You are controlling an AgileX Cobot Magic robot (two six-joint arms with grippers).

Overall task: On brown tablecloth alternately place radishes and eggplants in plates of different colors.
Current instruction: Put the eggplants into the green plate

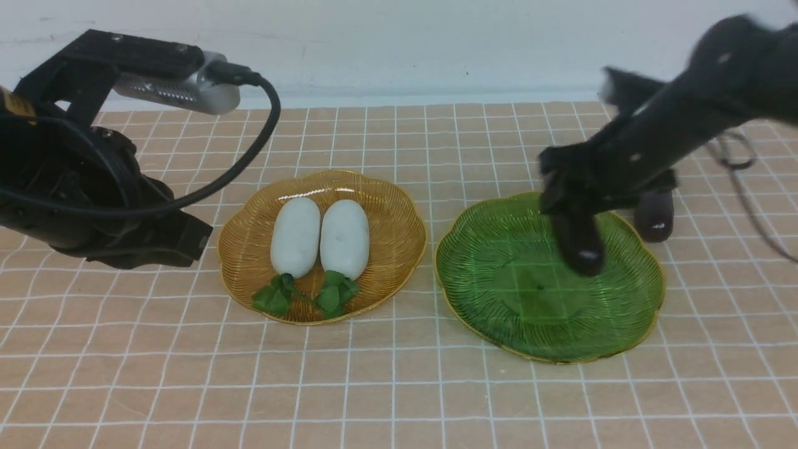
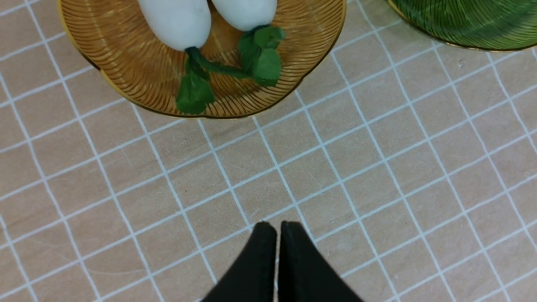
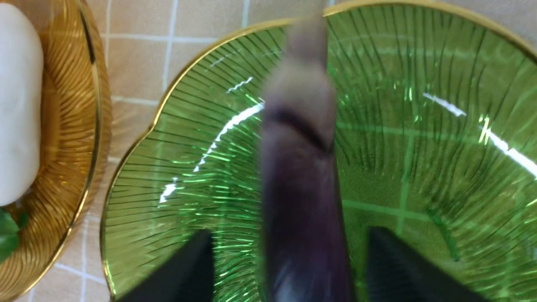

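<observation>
The right gripper (image 3: pixel 287 233) has its jaws spread wide above the green plate (image 3: pixel 419 147). One eggplant (image 3: pixel 300 167) stands between the two fingers, with a clear gap of plate showing on each side of it, so neither finger presses on it. The eggplant is blurred in both views. In the front view it points steeply down over the far right part of the green plate. I cannot tell whether its lower end touches the plate. The right arm above it is blurred as well.

The second eggplant (image 1: pixel 654 215) lies on the brown tablecloth (image 1: pixel 399 386), just behind the far right rim of the green plate and partly hidden by the arm.

To the left of the green plate, near it but not touching, sits the amber plate (image 1: pixel 386 206). It holds both radishes side by side, the left radish (image 1: pixel 296 237) close against the right radish (image 1: pixel 345 238). Their green leaves (image 1: pixel 330 296) point toward the near rim.

The left gripper (image 2: pixel 277 226) has its jaws pressed together and holds nothing. It hangs over bare cloth on the near left side of the amber plate, apart from the rim. Its tips do not touch the cloth.
</observation>
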